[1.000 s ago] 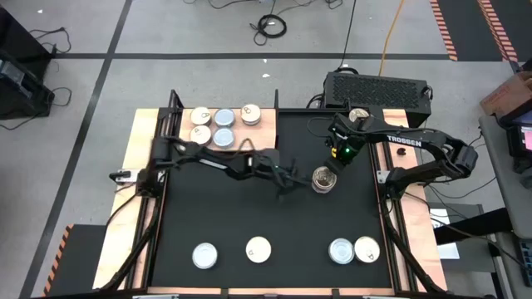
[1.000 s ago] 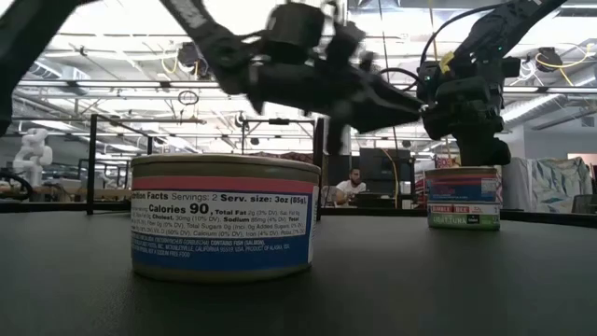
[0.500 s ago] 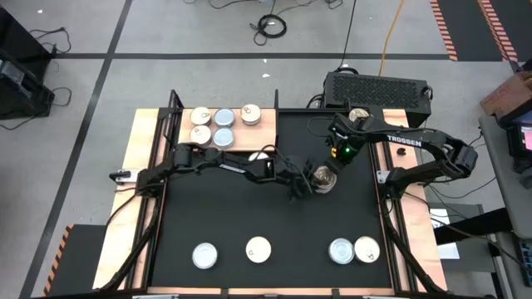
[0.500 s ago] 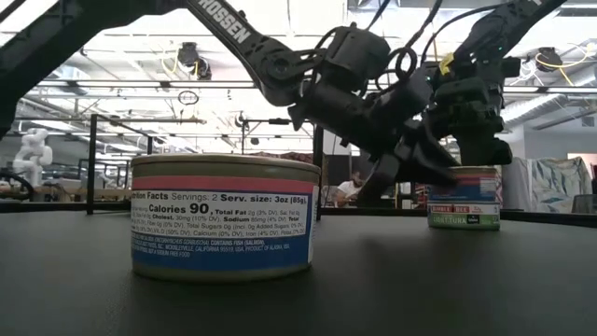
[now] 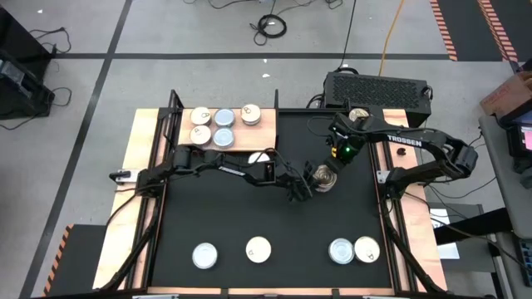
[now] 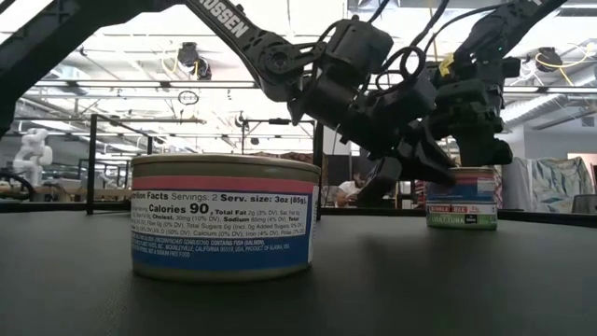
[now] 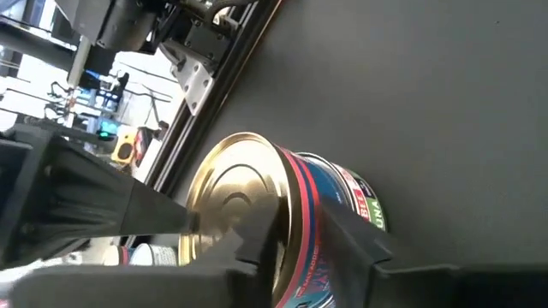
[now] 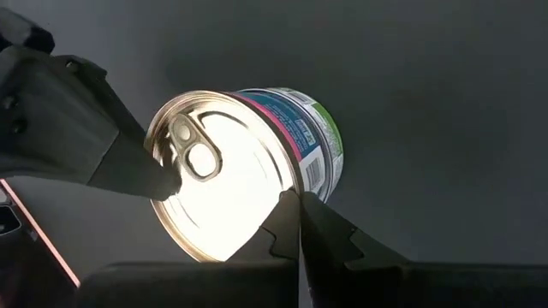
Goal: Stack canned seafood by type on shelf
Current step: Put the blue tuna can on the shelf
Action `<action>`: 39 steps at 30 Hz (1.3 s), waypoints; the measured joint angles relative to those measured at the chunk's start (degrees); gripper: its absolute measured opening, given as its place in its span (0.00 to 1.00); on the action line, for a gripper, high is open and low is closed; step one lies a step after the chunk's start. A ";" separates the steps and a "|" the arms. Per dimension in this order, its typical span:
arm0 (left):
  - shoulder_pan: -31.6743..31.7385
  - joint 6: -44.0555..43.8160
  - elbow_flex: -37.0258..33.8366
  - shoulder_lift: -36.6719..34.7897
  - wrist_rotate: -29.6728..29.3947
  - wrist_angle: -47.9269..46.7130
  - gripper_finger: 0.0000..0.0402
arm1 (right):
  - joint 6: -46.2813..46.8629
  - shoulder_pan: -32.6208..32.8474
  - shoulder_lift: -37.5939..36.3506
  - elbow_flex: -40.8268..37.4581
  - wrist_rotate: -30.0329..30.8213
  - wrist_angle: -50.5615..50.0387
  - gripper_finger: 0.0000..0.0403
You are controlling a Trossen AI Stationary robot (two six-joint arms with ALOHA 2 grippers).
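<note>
We cannot read the labels of the tins on the shelf (image 5: 218, 148) in the high view. The left gripper (image 6: 410, 159) partly hides the gold-topped can (image 6: 464, 198) in the low view.

The tin (image 5: 323, 177) is sitting on another tin between the left gripper's fingers (image 5: 302, 189), with the right gripper's fingertips (image 5: 336, 161) directly above it.
</note>
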 joint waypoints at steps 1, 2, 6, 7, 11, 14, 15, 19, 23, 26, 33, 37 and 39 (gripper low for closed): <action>-0.21 0.05 0.00 -0.02 -0.27 0.10 0.15 | 0.00 0.00 0.00 0.00 -0.01 -0.08 0.00; -0.31 0.07 0.00 -0.02 -0.41 0.32 0.11 | 0.00 0.00 0.00 0.00 -0.02 -0.12 0.00; -0.42 -0.01 0.00 -0.11 -0.30 0.49 0.02 | -0.17 0.00 -0.13 0.17 -0.52 0.08 0.00; -0.39 0.01 0.00 -0.11 -0.30 0.51 0.03 | -0.17 0.00 -0.13 0.17 -0.53 0.06 0.00; -0.40 0.03 0.00 -0.11 -0.32 0.49 0.02 | -0.61 0.00 -0.14 0.17 -0.63 -0.05 0.00; -0.39 0.03 0.00 -0.11 -0.39 0.45 0.02 | -0.63 0.00 -0.54 0.15 -0.71 -0.59 0.00; -0.39 0.07 0.00 -0.11 -0.39 0.45 0.02 | -0.77 0.00 -0.83 0.15 -0.81 -0.96 0.00; -0.42 0.19 0.00 -0.11 -0.39 0.66 0.02 | -1.73 0.02 -2.17 0.13 -1.18 -3.23 0.00; -0.31 0.19 -0.04 -0.24 -1.04 0.78 0.01 | -2.14 0.00 -3.76 0.11 -0.79 -4.25 0.01; -0.31 0.19 -0.07 -0.24 -1.32 1.01 0.01 | -2.12 0.04 -4.74 0.09 -0.67 -4.25 0.05; -0.16 0.16 -0.11 -0.24 -3.18 1.25 0.01 | -2.12 0.04 -5.51 0.04 -0.71 -4.78 0.24; 0.03 1.15 -0.13 -0.24 -5.01 1.31 0.01 | -2.27 0.15 -5.51 -0.07 -1.20 -5.96 0.35; 0.07 2.07 -0.13 -0.24 -5.37 1.25 0.01 | -2.61 0.13 -5.51 -0.07 -1.09 -6.48 0.39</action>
